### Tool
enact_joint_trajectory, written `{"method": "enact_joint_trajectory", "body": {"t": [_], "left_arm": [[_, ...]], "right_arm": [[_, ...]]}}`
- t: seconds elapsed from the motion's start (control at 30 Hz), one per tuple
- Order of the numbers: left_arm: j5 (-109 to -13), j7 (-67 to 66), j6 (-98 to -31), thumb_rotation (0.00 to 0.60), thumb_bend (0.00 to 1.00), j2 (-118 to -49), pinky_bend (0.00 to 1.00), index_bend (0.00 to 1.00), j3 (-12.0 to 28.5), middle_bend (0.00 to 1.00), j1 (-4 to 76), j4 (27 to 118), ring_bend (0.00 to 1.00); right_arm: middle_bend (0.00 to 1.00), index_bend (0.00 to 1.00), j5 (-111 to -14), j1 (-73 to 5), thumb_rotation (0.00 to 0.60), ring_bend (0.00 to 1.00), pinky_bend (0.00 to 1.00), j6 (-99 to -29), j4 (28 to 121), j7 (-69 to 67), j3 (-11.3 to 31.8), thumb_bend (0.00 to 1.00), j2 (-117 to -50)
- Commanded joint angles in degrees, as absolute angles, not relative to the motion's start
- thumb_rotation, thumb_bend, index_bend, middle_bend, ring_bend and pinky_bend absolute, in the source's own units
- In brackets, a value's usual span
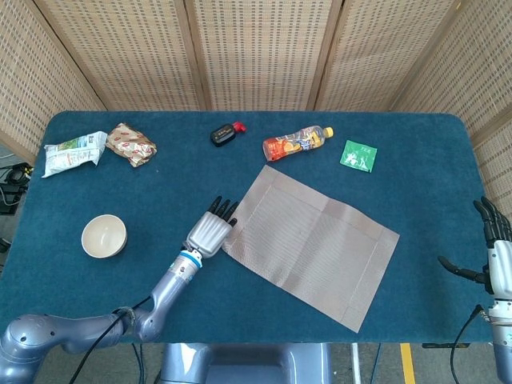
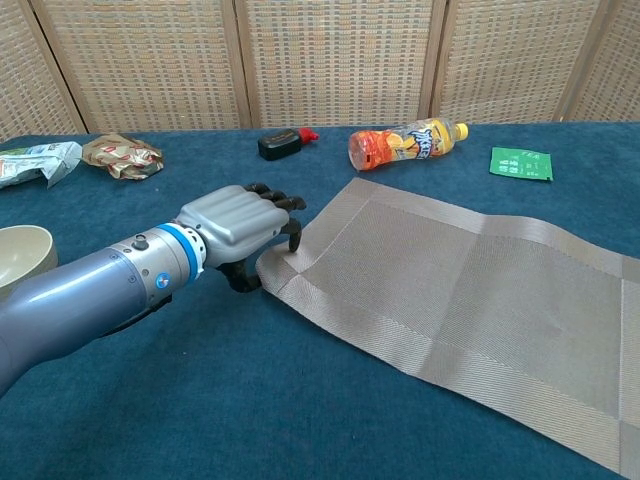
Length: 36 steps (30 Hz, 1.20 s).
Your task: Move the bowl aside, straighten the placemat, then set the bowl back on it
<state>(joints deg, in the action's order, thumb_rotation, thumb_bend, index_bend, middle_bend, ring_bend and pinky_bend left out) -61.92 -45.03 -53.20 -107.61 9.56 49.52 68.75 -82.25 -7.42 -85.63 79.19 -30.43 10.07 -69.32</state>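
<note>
No label on the worktop (image 1: 120,296) could be read. The left hand (image 1: 210,230) gripped the placemat (image 1: 312,244) at its near-left corner, fingers (image 2: 285,203) curled over the edge. The right hand (image 1: 490,254) hung with fingers spread, holding nothing. The bowl (image 1: 104,236) sat well left of the placemat.
</note>
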Motion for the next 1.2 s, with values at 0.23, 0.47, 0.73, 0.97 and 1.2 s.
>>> {"method": "enact_joint_trajectory", "body": {"t": [0.23, 0.47, 0.73, 0.97, 1.2], "left_arm": [[-69.61, -37.17, -57.21, 0.600, 0.38, -109.36, 0.00, 0.31, 8.16, 0.00, 49.22, 65.39, 0.00], [-73.46, -33.30, -59.60, 0.600, 0.38, -110.70, 0.00, 0.47, 7.91, 0.00, 49.13, 62.35, 0.00], [-74.38, -32.73, -59.87, 0.600, 0.38, -111.76, 0.00, 0.63, 8.16, 0.00, 48.98, 60.51, 0.00], [-75.08, -32.59, -60.49, 0.600, 0.45, -111.95, 0.00, 0.67, 8.24, 0.00, 48.60, 60.44, 0.00], [-75.97, -32.31, -61.28, 0.600, 0.56, -109.60, 0.00, 0.64, 7.43, 0.00, 47.21, 62.37, 0.00]], "right_arm": [[0.00, 0.00, -82.65, -7.24, 0.600, 0.00, 0.00, -85.90, 79.83, -30.86, 9.99, 0.16, -69.08], [0.00, 0.00, -83.17, -7.25, 0.600, 0.00, 0.00, -85.83, 80.31, -30.84, 9.74, 0.16, -68.92], [0.00, 0.00, -83.52, -7.07, 0.600, 0.00, 0.00, -86.12, 80.79, -31.90, 9.72, 0.16, -68.50], [0.00, 0.00, -83.95, -7.02, 0.600, 0.00, 0.00, -86.16, 80.99, -32.76, 9.55, 0.16, -68.20], [0.00, 0.00, -84.81, -7.03, 0.600, 0.00, 0.00, -86.24, 81.38, -32.96, 9.09, 0.15, -67.89]]}}
